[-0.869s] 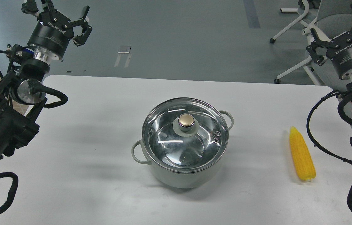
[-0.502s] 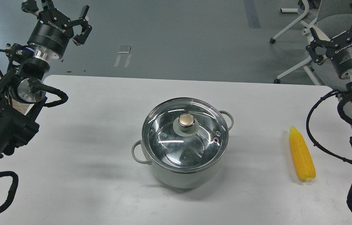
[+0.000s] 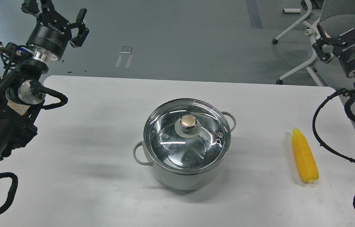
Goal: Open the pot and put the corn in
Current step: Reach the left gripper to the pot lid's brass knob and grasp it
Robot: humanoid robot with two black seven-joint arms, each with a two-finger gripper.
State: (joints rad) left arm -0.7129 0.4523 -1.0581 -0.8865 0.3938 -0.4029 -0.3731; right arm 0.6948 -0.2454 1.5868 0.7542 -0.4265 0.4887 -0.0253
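The pale grey-green pot (image 3: 180, 180) stands at the middle of the white table (image 3: 86, 132). Its glass lid (image 3: 171, 148) with a gold knob (image 3: 188, 121) lies shut on it. The yellow corn (image 3: 305, 159) lies on the table to the right of the pot, pointed end away from me. My left gripper (image 3: 65, 14) is open and empty, raised beyond the table's far left corner. My right gripper (image 3: 342, 19) is open and empty, raised beyond the far right corner, well behind the corn.
Two loop handles stick out of the pot at the front left (image 3: 139, 154) and back right (image 3: 231, 119). White chair legs (image 3: 294, 25) stand on the grey floor behind the table at the right. Arm cables hang along both table sides.
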